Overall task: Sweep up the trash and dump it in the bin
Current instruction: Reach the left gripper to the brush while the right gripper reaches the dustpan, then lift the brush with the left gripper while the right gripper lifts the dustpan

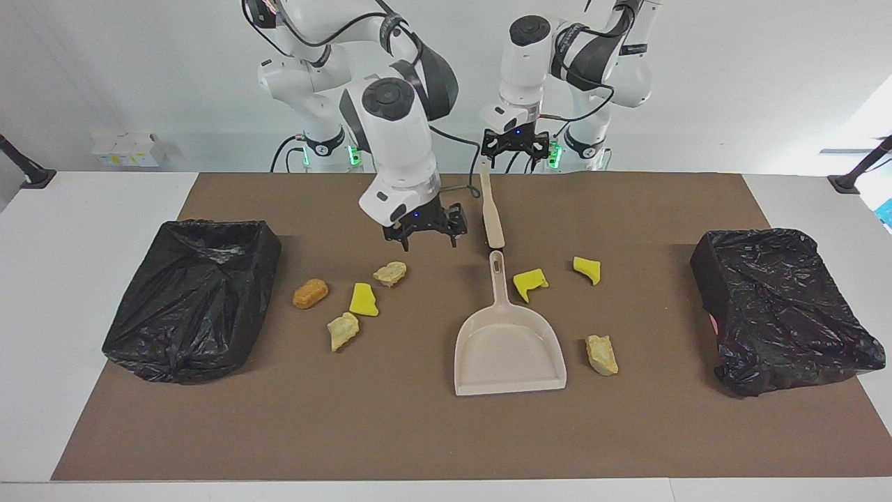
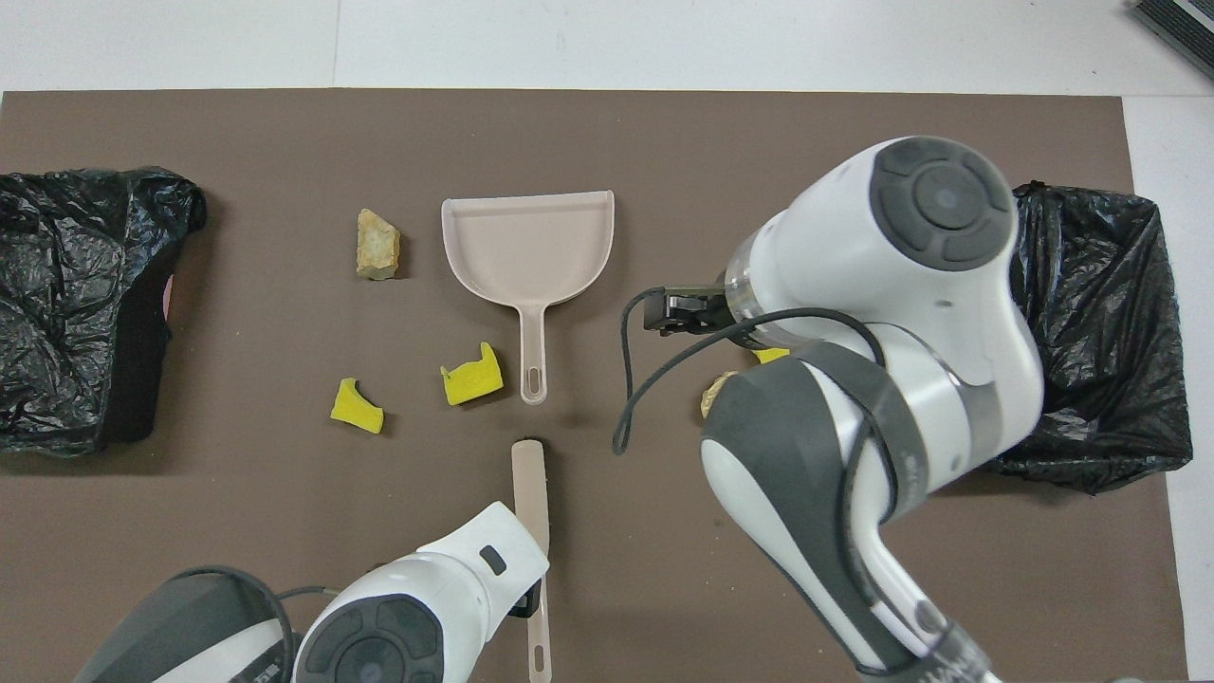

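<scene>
Desk [image 1: 104, 209]: white, brown mat [image 1: 418, 432] covers the middle.
Dustpan [image 1: 509, 348]: beige, flat on the mat mid-desk, handle pointing toward the robots, pan empty.
Brush [image 1: 491, 209]: beige, flat on the mat, in line with the dustpan handle and nearer to the robots; tip just short of the handle end.
Trash, right arm's side: orange-brown nugget [image 1: 310, 293], yellow wedge [image 1: 363, 300], tan chunk [image 1: 390, 273], second tan chunk [image 1: 343, 330]; loose cluster between the dustpan and the open bin.
Trash, left arm's side: yellow wedge [image 1: 530, 282] just beside the dustpan handle, yellow piece [image 1: 587, 269] past it toward the left arm's end, tan chunk [image 1: 601, 354] beside the pan.
Bins: open black-lined bin [image 1: 191, 300] at the right arm's end; black-bagged bin [image 1: 780, 310] at the left arm's end.
Left tool [image 1: 514, 148]: over the brush handle end closest to the robots, jaws apart, holding nothing.
Right tool [image 1: 426, 236]: high over the mat near the nearest tan chunk, beside the brush, jaws apart, holding nothing.
</scene>
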Action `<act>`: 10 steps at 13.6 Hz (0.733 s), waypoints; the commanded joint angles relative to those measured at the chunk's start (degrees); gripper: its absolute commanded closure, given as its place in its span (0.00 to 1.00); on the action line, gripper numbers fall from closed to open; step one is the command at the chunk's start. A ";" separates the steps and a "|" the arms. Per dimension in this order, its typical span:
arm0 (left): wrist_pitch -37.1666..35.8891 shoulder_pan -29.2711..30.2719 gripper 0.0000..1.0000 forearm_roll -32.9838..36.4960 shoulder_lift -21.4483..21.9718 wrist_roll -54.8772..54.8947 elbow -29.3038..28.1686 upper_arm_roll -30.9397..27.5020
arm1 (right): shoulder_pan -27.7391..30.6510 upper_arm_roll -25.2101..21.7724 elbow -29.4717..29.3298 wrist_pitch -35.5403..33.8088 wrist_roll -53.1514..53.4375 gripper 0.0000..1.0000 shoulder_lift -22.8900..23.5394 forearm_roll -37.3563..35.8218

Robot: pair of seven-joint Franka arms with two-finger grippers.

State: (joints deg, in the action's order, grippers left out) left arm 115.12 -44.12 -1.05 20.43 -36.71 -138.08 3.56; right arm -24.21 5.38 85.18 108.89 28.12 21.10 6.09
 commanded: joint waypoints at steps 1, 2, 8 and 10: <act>4.93 -3.42 0.00 -0.44 0.93 -2.57 -5.26 -0.92 | -2.50 -0.02 -5.11 1.93 2.90 0.00 6.13 0.06; 6.25 -3.95 0.00 -0.44 0.67 -3.36 -6.14 -0.92 | -4.25 -0.45 -5.29 3.16 3.60 0.00 7.71 -0.12; 14.15 -6.85 0.00 -1.50 -7.23 -6.70 -6.77 -0.92 | -9.45 -0.02 -8.45 4.93 8.44 0.00 14.05 -7.31; 14.88 -6.95 0.00 -1.50 -8.48 -6.89 -6.77 -0.92 | -11.12 -0.02 -8.45 5.62 8.79 0.00 15.37 -9.34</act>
State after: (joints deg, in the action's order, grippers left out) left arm 128.30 -49.40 -1.78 13.15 -42.42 -144.43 3.60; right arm -34.21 5.30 78.55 114.03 35.15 34.61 -0.92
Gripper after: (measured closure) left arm 0.000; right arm 0.000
